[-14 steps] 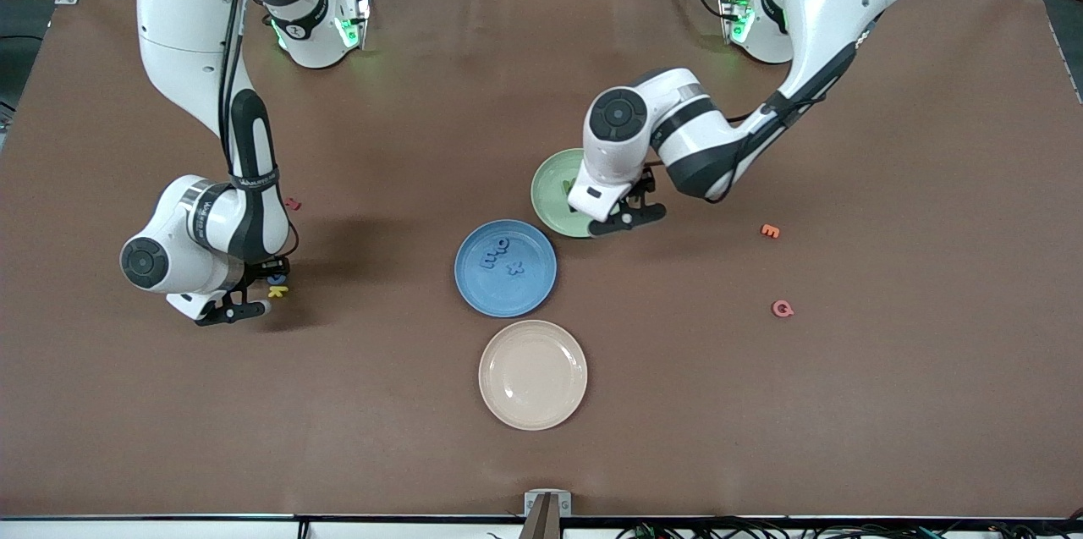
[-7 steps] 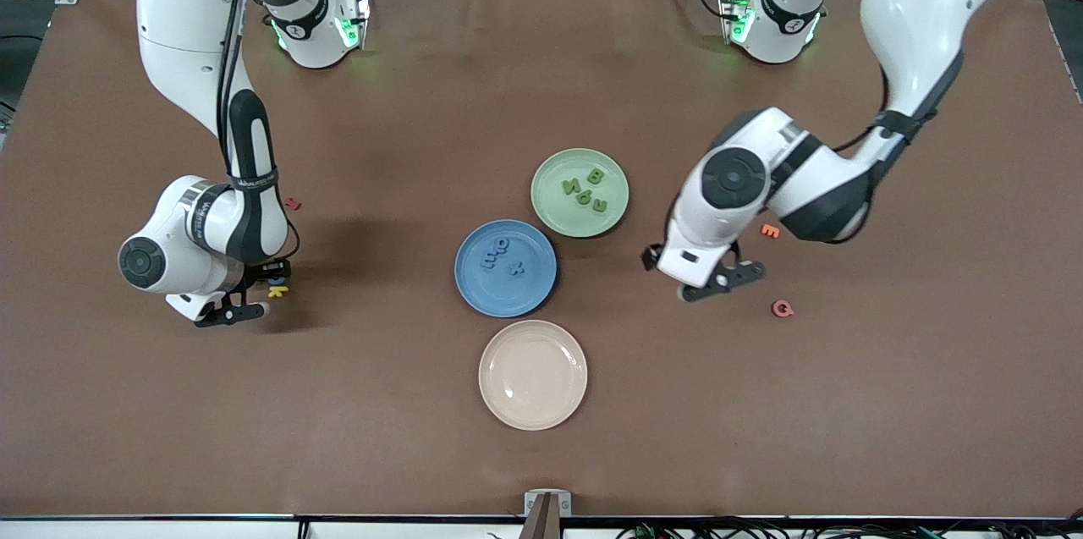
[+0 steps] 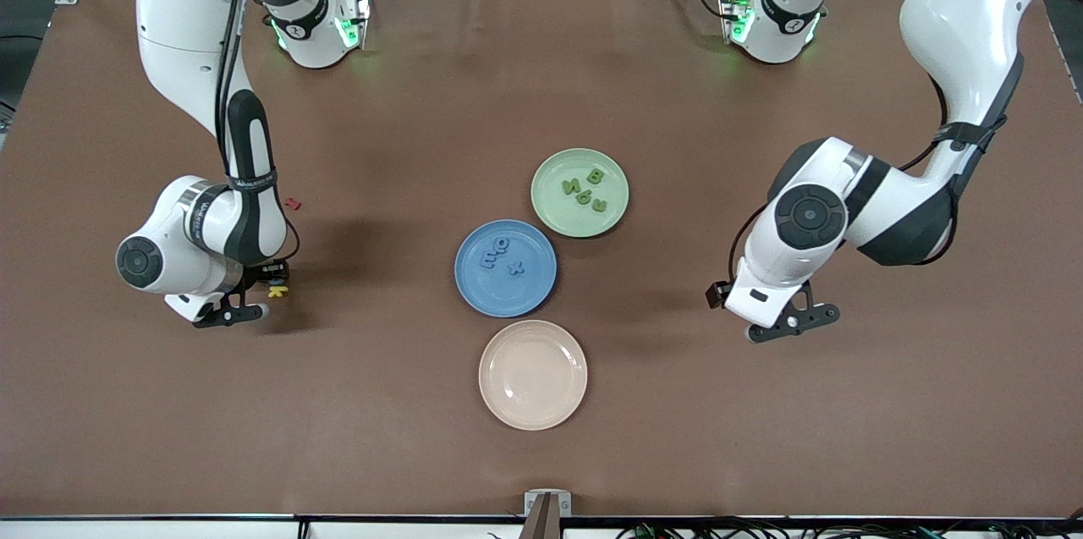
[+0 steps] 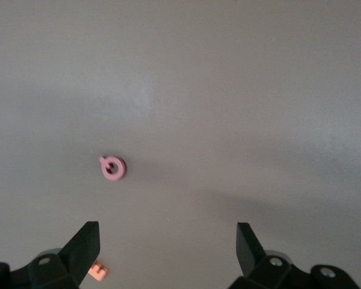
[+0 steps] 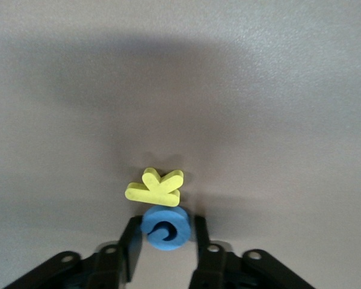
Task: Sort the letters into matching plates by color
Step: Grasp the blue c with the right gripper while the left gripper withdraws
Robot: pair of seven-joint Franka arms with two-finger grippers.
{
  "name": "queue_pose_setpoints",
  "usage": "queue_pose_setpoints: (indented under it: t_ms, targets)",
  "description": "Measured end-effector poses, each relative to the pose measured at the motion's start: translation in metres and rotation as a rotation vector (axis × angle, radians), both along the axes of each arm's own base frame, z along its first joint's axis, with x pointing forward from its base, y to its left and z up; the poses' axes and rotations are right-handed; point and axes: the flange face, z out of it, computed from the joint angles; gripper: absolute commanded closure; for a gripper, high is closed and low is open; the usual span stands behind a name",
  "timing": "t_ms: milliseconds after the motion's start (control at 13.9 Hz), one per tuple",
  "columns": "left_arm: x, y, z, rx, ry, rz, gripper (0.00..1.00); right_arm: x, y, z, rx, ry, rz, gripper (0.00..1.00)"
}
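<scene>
My right gripper (image 3: 269,277) is down at the table toward the right arm's end, shut on a blue letter (image 5: 166,227) that touches a yellow letter K (image 3: 277,291). My left gripper (image 3: 766,310) is open and empty, up over a pink letter (image 4: 113,168) and an orange letter (image 4: 98,271); the arm hides both in the front view. The blue plate (image 3: 474,289) holds three blue letters (image 3: 499,255). The pale green plate (image 3: 550,213) holds several dark green letters (image 3: 585,188). The cream plate (image 3: 532,374) is bare.
A red letter (image 3: 293,203) lies on the brown mat near the right arm. The three plates sit close together mid-table, the cream one nearest the front camera.
My left arm has swung from over the green plate toward its own end of the table, uncovering the green letters. My right arm has barely moved.
</scene>
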Motion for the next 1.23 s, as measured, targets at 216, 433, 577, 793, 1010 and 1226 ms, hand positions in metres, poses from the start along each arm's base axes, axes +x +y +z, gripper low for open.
queue_pose_setpoints:
  t_ms: [216, 433, 577, 793, 1010, 1226]
  targets:
    - [0.004, 0.016, 0.040, -0.033, 0.000, 0.027, 0.00, 0.000, 0.000, 0.000, 0.001, 0.000, -0.001, 0.85]
    - [0.006, 0.054, 0.088, -0.141, 0.032, 0.037, 0.00, 0.001, 0.004, 0.001, 0.004, -0.001, 0.005, 0.86]
    - [0.000, 0.083, 0.122, -0.140, 0.036, -0.011, 0.00, 0.003, 0.013, 0.002, 0.015, 0.006, 0.017, 0.86]
    - [-0.029, 0.106, 0.190, -0.069, 0.027, -0.032, 0.00, 0.011, 0.028, 0.017, 0.060, 0.068, 0.034, 0.87]
    - [-0.059, 0.112, 0.246, -0.034, -0.004, -0.082, 0.00, 0.024, 0.040, 0.052, 0.087, 0.131, 0.017, 0.87]
    - [-0.073, 0.106, 0.264, -0.024, -0.013, -0.123, 0.00, 0.023, 0.086, 0.078, 0.051, 0.196, -0.064, 0.87]
